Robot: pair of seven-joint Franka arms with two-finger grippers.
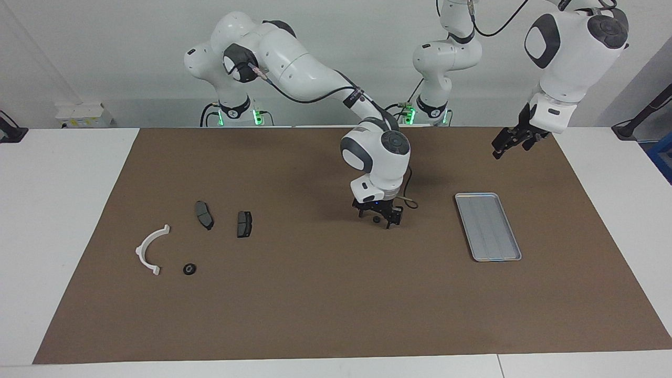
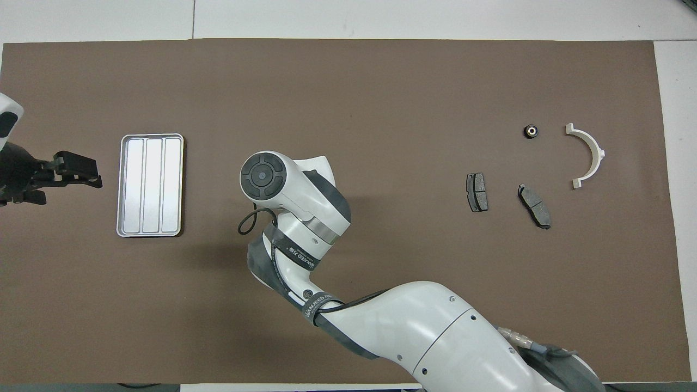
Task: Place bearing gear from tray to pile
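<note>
The silver ribbed tray (image 1: 488, 226) lies toward the left arm's end of the mat and holds nothing; it also shows in the overhead view (image 2: 150, 185). A small black round bearing gear (image 1: 189, 269) lies in the pile beside the white half-ring bracket (image 1: 149, 251), with two dark grey pads (image 1: 203, 214) (image 1: 244, 223) nearer to the robots. My right gripper (image 1: 379, 218) hangs low over the middle of the mat, between tray and pile. A small dark round spot shows at its tips; I cannot tell if it is a held part. My left gripper (image 1: 508, 144) waits open in the air beside the tray.
The brown mat (image 1: 336, 304) covers most of the white table. In the overhead view the right arm's wrist (image 2: 283, 185) hides its own gripper. The gear (image 2: 531, 130), bracket (image 2: 588, 155) and pads (image 2: 477, 192) (image 2: 535, 205) sit toward the right arm's end.
</note>
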